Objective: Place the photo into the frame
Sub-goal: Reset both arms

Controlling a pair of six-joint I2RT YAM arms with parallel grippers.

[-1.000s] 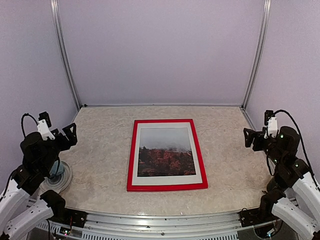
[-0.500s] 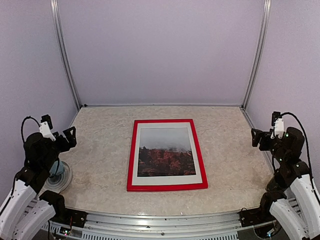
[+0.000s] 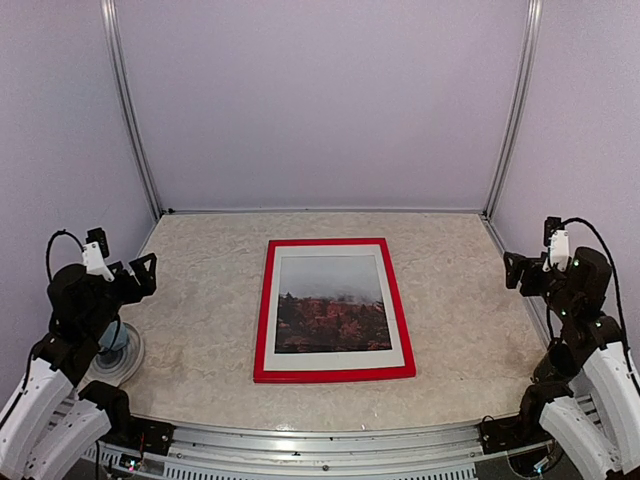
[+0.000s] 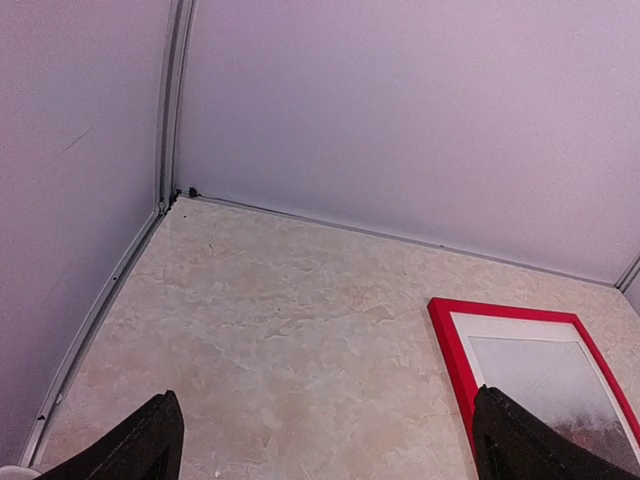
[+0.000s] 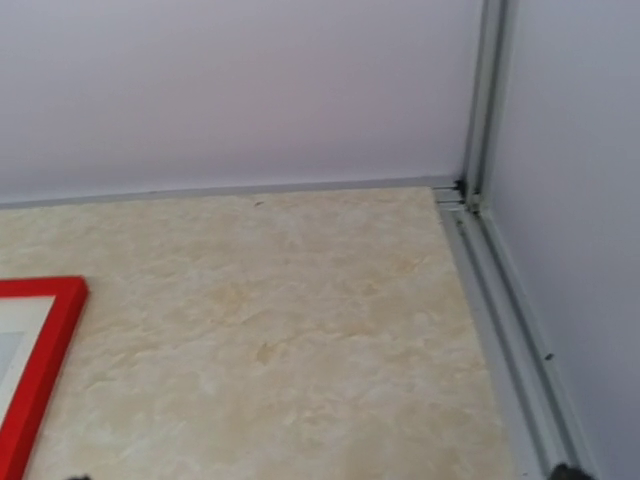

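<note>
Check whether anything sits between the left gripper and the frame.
Nothing visible does. Only bare table lies between the open left gripper and the frame. The photo already shows inside the frame, face up.

A beige, marbled table point(image 3: 200, 300) forms the floor of a booth closed in by plain pale lilac walls: a back wall point(image 3: 320, 100) and one at each side. Slim aluminium posts point(image 3: 128, 110) stand in both far corners. A ribbed aluminium rail point(image 3: 330, 445) runs along the table's near edge. The light is soft and even.
</note>
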